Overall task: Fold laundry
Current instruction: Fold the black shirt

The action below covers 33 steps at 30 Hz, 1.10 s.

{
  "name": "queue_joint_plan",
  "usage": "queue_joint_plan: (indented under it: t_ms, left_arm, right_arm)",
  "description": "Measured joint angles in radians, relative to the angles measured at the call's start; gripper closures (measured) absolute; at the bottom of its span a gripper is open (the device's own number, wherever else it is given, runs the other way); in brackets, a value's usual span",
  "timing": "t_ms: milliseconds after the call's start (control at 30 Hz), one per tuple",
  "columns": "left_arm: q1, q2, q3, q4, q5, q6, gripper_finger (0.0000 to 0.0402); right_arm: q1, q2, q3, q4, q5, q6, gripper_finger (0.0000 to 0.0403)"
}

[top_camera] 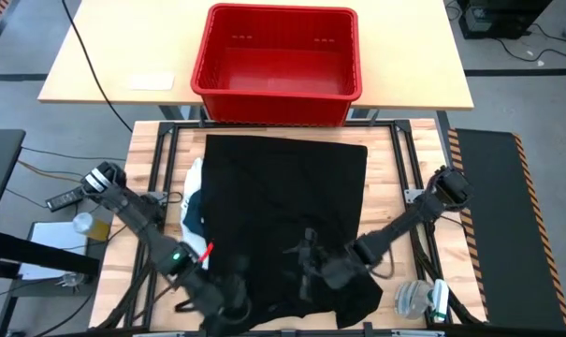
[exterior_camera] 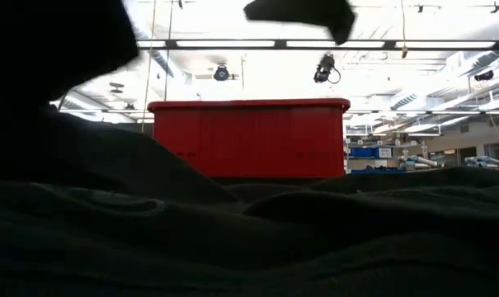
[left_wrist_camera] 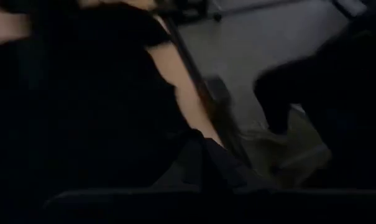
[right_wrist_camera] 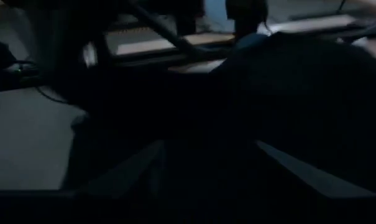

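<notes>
While the big black garment [top_camera: 283, 211] lies mostly flat and unfolded on the desk [top_camera: 152, 159], the left end effector [top_camera: 228, 301] pinches its near edge and the right end effector [top_camera: 312, 267] hovers open over it.

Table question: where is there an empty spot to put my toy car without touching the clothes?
Bare wood shows in a strip right of the black garment, running to the table edge, and a narrower strip on its left, above the white shirt. The near edge is crowded: the left gripper and right gripper work there.
</notes>
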Motion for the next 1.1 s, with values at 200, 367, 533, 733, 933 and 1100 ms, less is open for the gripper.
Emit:
queue_joint_plan:
  t_ms: [200,367,533,733,933,1100]
  left_arm:
    - [-0.124,0.0,-0.001,-0.004,-0.122,-0.063,0.0399]
    - [-0.259,0.0,-0.056,0.016,-0.361,-0.095,0.0399]
    - [-0.32,0.003,-0.118,0.015,-0.511,-0.148,0.0399]
    - [-0.315,0.003,-0.121,-0.009,-0.51,-0.078,0.0399]
    - [-0.266,-0.016,-0.121,-0.135,-0.656,-0.161,0.0399]
    - [-0.168,-0.02,-0.122,-0.19,-0.612,-0.246,0.0399]
  right_arm:
    - [-0.187,-0.012,0.015,0.004,-0.158,-0.115,0.0165]
    - [-0.354,0.003,0.07,0.0,-0.323,-0.212,0.0167]
    - [-0.518,0.0,0.108,0.037,-0.43,-0.277,0.0167]
    - [-0.659,0.047,0.167,0.04,-0.581,-0.325,0.0167]
    - [-0.704,0.115,0.229,0.036,-0.797,-0.33,0.0167]
    - [-0.608,0.086,0.232,-0.106,-0.854,-0.351,0.017]
